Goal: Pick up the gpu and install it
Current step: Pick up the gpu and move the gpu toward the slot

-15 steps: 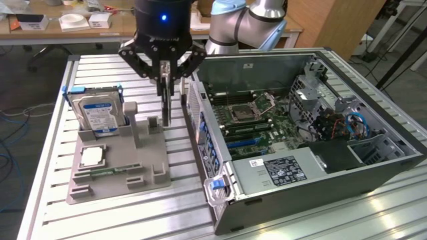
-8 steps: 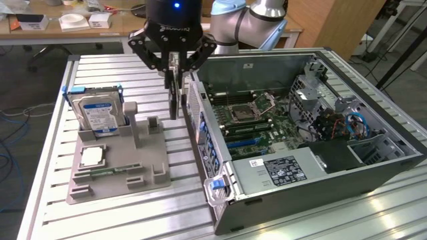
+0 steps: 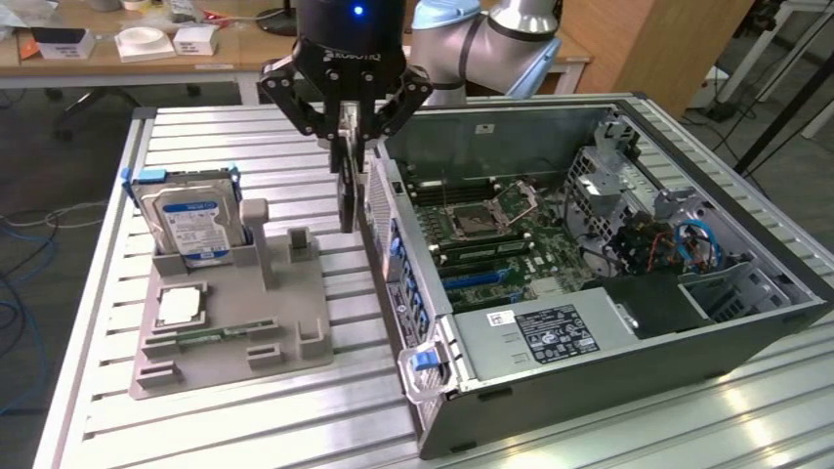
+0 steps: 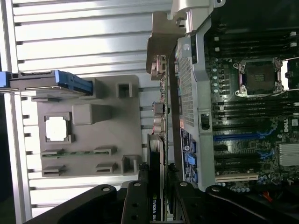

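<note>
Beside the case (image 3: 626,391), the end effector (image 3: 351,137) grips the gpu (image 4: 155,149), seemingly NVIDIA-marked.

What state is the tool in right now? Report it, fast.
Tool: closed on the gpu, which hangs on edge just outside the open computer case.

- The hand (image 4: 157,189) pinches the gpu (image 4: 155,154) from both sides, and the card stands on its thin edge.
- The gpu hangs just beside the gray tray (image 4: 126,121), between the tray and the open computer case (image 4: 196,93).
- A square chip (image 4: 57,129) lies on the tray, with a thin memory stick (image 4: 74,152) near it.
- A hard drive (image 4: 51,81) in a blue frame stands at one end of the tray.
- The tray sits on the ribbed metal counter (image 4: 84,42).
- Inside the case is a green board (image 4: 252,121).
</note>
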### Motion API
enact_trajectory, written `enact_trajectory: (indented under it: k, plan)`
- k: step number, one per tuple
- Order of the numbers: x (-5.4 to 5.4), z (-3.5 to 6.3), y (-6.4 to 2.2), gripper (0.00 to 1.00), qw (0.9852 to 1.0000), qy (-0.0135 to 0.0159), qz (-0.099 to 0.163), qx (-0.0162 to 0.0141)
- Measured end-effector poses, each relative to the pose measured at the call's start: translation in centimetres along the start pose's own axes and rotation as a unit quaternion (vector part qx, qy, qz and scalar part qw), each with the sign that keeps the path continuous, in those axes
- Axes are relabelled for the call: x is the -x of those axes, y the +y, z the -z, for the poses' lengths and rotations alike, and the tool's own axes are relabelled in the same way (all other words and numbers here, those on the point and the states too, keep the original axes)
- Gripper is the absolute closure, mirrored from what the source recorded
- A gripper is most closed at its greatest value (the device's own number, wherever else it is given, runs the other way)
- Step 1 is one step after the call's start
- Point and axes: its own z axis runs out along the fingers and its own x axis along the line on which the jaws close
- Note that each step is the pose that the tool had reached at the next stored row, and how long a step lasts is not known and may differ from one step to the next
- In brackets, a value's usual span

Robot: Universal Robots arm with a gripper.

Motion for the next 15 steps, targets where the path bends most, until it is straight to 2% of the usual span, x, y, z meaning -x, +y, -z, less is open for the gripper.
enact_trajectory:
  k: [3, 15]
  plan:
    - [0.6, 0.02, 0.06, 0.74, 1.0, 0.0002, 0.003, -0.0002]
    - [1.6, 0.03, 0.16, 0.74, 0.9999, 0.0005, 0.01, -0.0004]
